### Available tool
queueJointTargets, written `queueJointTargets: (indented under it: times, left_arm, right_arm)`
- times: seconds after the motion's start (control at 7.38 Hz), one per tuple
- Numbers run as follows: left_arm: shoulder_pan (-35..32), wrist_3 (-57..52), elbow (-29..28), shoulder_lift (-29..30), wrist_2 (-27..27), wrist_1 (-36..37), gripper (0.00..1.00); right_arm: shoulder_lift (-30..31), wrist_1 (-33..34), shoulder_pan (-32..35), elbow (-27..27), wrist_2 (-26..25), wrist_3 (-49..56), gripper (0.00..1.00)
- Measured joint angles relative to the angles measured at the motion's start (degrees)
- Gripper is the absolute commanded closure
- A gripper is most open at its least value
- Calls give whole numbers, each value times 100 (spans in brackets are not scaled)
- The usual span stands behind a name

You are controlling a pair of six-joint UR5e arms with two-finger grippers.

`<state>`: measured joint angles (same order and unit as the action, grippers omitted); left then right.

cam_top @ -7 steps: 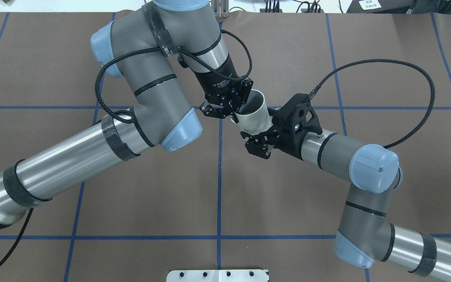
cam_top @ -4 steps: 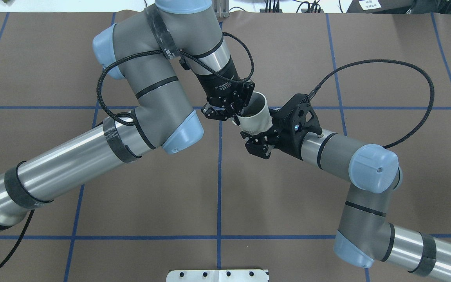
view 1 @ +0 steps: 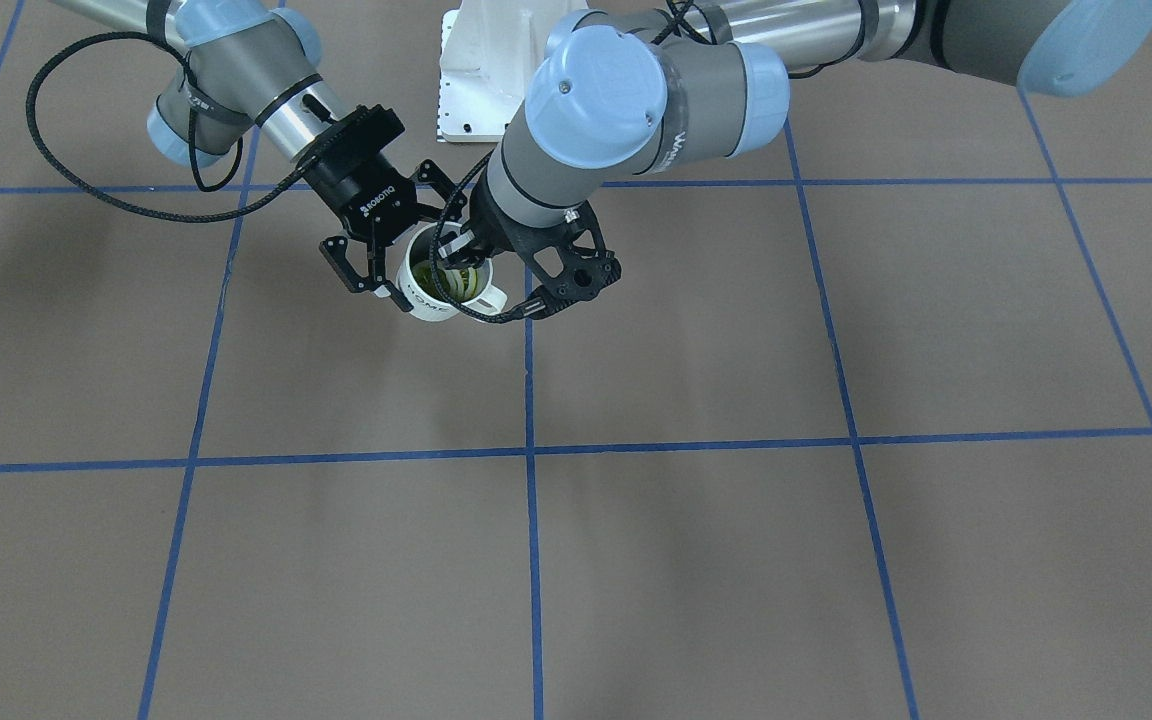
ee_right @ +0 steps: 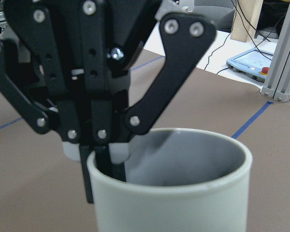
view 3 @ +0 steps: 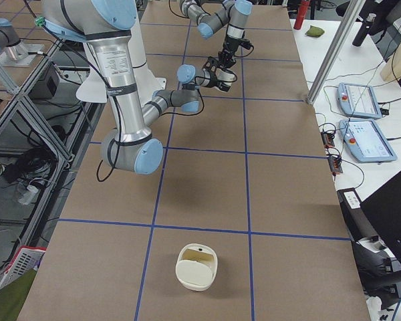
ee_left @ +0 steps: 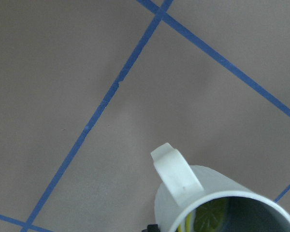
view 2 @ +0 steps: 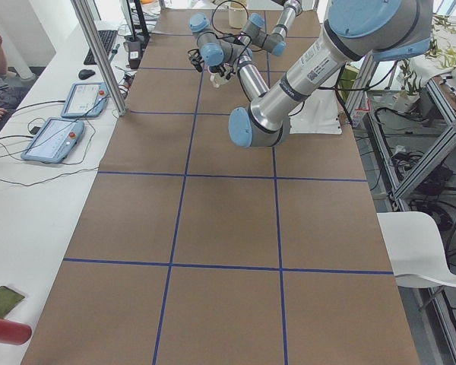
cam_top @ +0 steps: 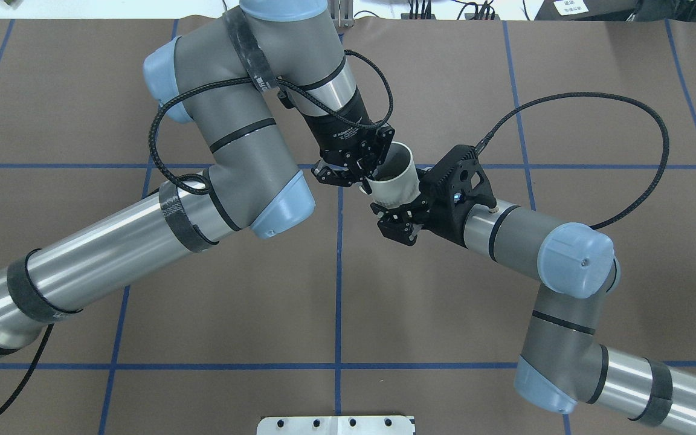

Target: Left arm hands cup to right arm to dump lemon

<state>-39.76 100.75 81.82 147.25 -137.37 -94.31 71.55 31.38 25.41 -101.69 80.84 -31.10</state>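
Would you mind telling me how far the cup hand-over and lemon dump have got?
Done: the left gripper holds the cup by its rim above the table, at the right gripper. In hand: the right gripper straddles the cup; whether it clamps it is unclear. To do: the left gripper's release and the dump, since the lemon sits inside.

Left hand (cam_top: 366,176) pinched closed, right hand (cam_top: 392,220) spread apart alongside.

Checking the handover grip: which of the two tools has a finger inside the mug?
The left tool: one finger dips inside the cup, pinching its rim. The right tool, marked ROBOTIQ, only flanks the outside.
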Motion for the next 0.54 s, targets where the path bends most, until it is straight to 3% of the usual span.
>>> queueJointTargets:
  times: [0.14,0.41,0.54]
  left_arm:
    - [2,-8,0,-3,0,-4,2]
    - [6,-32,7,-27,0,-180,0]
    - [9,-10,18,-39,0,-260,0]
  right_arm:
    - [0,1,2,0,-4,-10,16]
    - [-1,-1,4,0,1,-44,36]
    - [2,0,6,0,1,-55,41]
